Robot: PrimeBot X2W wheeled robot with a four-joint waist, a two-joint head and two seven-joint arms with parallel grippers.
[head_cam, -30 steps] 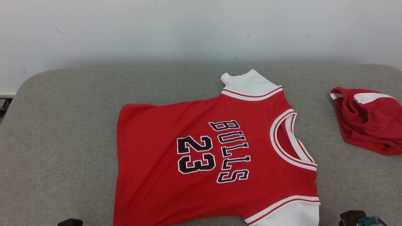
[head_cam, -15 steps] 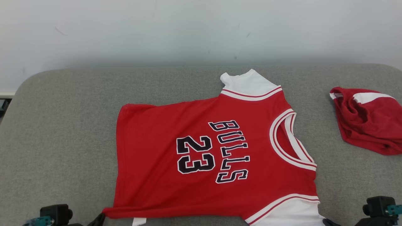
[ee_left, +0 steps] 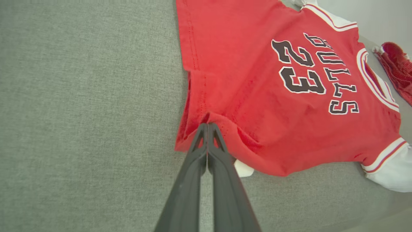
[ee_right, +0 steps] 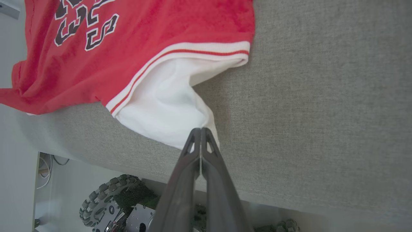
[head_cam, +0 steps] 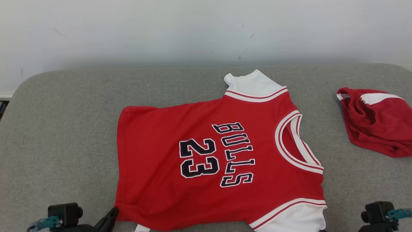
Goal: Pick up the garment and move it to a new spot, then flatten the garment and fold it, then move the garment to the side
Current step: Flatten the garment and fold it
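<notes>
The garment [head_cam: 209,161] is a red "BULLS 23" jersey with white sleeves, spread flat on the grey padded surface [head_cam: 64,129], collar to the right. My left gripper [ee_left: 207,125] is shut on the garment's [ee_left: 257,96] near left hem corner, which is bunched and slightly raised; its dark finger [head_cam: 111,217] touches that corner in the head view. My right gripper [ee_right: 200,129] is shut on the edge of the near white sleeve [ee_right: 161,109], close to the surface's front edge.
A second red and white cloth [head_cam: 376,122] lies crumpled at the far right of the surface. A pale wall [head_cam: 193,32] runs behind. Below the front edge, the robot's wheeled base [ee_right: 106,199] shows. Bare grey surface lies left of the jersey.
Both wrists have risen into the bottom of the head view. The jersey's near left hem corner has been drawn in from the front edge and bunched; the view shifted slightly.
</notes>
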